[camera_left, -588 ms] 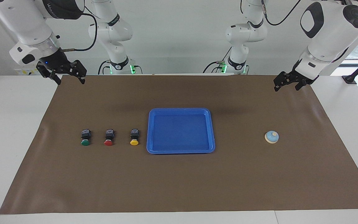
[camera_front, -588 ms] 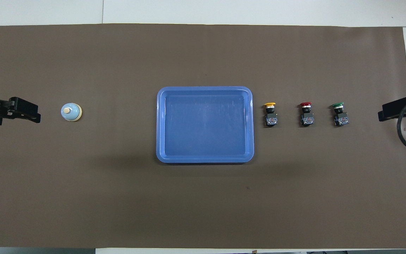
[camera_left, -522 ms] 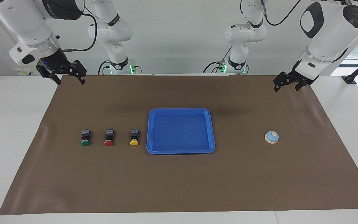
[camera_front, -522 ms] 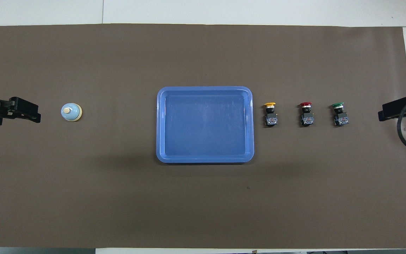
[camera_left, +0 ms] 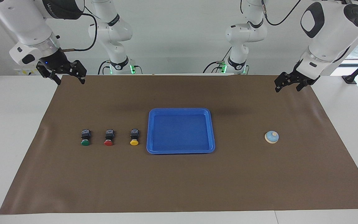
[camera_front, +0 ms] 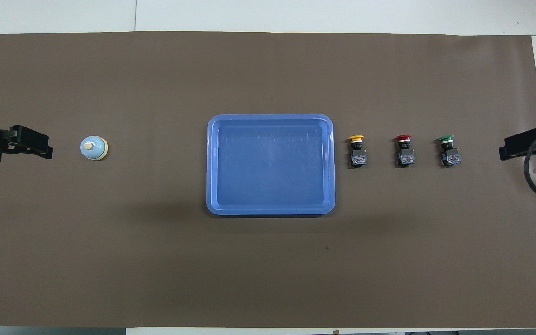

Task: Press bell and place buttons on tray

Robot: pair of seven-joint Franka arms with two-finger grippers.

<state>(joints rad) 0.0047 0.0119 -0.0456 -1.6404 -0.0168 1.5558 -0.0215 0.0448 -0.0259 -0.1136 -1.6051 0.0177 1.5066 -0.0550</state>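
The light-blue bell (camera_left: 272, 137) sits on the brown mat toward the left arm's end; it also shows in the overhead view (camera_front: 94, 148). The blue tray (camera_left: 180, 110) lies mid-table, with nothing in it, its rim also in the overhead view (camera_front: 270, 117). The yellow button (camera_left: 134, 137), red button (camera_left: 108, 137) and green button (camera_left: 85, 138) lie in a row beside the tray toward the right arm's end. My left gripper (camera_left: 287, 88) is open, raised over the middle of the mat's end edge, apart from the bell. My right gripper (camera_left: 69, 81) is open, raised over the middle of the mat's other end edge.
The brown mat (camera_left: 179, 186) covers most of the white table (camera_left: 14, 130). In the overhead view the left gripper (camera_front: 44, 150) is beside the bell and the right gripper (camera_front: 505, 151) is beside the green button (camera_front: 448, 151).
My left gripper has edged very slightly away from the bell, toward the table's end. The right arm and all objects have not moved.
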